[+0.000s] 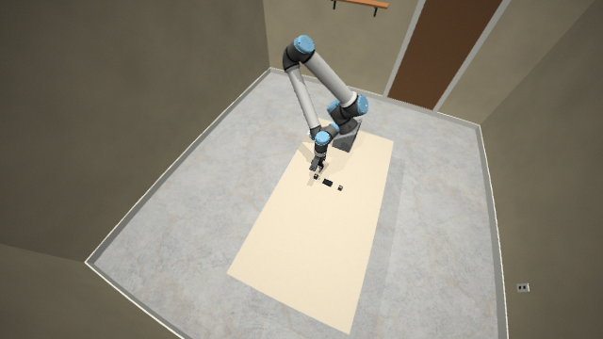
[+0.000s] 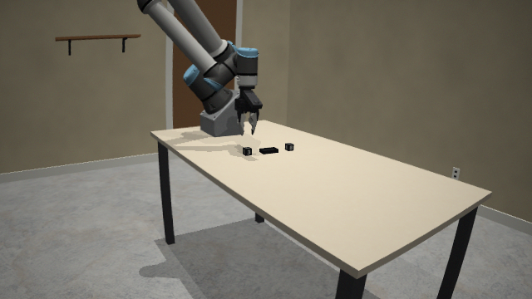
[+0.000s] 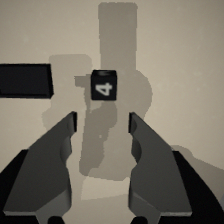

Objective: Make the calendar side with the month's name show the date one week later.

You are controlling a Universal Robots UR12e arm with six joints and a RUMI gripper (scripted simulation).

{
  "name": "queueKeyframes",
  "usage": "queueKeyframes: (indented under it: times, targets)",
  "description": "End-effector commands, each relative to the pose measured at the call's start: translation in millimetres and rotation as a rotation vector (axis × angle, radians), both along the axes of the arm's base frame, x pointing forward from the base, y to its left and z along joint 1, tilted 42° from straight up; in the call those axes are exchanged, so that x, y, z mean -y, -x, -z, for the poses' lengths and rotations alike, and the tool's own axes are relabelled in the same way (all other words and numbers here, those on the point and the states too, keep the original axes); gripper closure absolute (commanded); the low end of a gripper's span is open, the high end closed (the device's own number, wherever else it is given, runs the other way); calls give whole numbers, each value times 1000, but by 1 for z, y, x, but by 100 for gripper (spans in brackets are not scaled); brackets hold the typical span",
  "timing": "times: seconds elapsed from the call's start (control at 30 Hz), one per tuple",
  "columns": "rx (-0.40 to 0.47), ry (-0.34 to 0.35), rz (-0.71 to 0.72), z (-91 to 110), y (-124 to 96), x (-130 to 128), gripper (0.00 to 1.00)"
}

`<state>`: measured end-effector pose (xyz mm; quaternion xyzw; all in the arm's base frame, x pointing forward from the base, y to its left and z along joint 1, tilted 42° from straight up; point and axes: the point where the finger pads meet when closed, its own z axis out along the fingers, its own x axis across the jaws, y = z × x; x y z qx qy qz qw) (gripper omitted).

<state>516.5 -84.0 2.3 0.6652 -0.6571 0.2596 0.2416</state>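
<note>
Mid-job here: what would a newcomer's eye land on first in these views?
Probably the big grey-and-blue arm, rising from one end of the pale table. Next, the white 4 lying on its side on the black cube, just beyond the open gripper in the wrist view. Then, in the exterior view, the small black tray between two dark cubes, none inside it.
</note>
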Motion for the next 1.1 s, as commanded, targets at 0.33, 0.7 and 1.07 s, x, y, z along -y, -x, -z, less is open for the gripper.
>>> queueKeyframes:
  times: [0.33,0.7,1.07]
  targets:
    - [-5,-2,1,15,2,11,71]
    - [-4,-2,1,25,1,21,71]
    - [-4,-2,1,35,1,30,71]
